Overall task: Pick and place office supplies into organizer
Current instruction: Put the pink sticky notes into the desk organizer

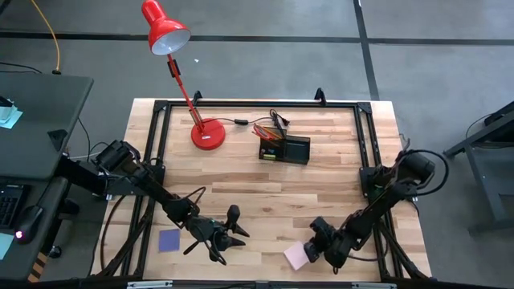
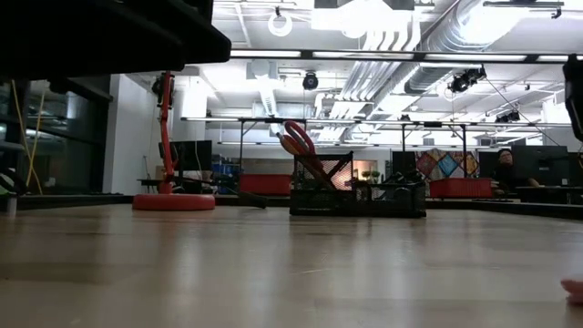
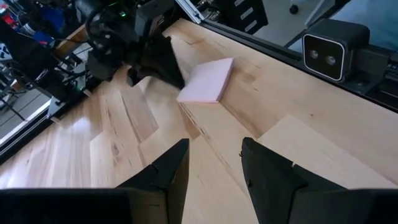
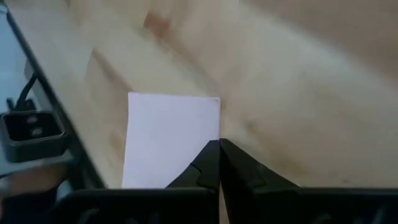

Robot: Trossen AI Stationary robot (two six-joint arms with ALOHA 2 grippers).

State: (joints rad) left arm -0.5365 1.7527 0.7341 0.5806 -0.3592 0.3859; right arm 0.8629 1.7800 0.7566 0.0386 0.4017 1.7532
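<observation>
A red desk lamp (image 1: 181, 72) stands at the far side of the wooden table (image 1: 265, 185), its round base (image 1: 208, 134) just to the left of the organizer (image 1: 286, 149), with a dark cable running between them. Nothing lies between the two arms and the organizer — the middle of the table is bare wood.

The right gripper (image 1: 316, 245) is low at the near edge of the table, at the pink square sticky pad (image 1: 297, 256). In the right wrist view its fingers (image 4: 208, 165) are pressed together with no gap, their tips lying over the pad's edge (image 4: 168, 137); whether they actually pinch the pad cannot be made out. The left gripper (image 1: 229, 233) hovers near the front, left of centre, its fingers (image 3: 171, 171) spread with bare table between them and holding nothing. The blue-purple square pad (image 1: 169, 240) lies flat just to its left, near the table's front-left corner.

From the low view only a pink sliver of the sticky pad (image 2: 574, 289) shows at the frame's edge, and a dark shape fills the upper left corner.

The organizer is a black mesh tray (image 2: 360, 193) — red-handled scissors (image 2: 301, 146) lean up out of its left part, and orange-yellow pencils (image 1: 265, 130) and dark pens stick out over the same side. The right part looks dark; what it holds cannot be told.
</observation>
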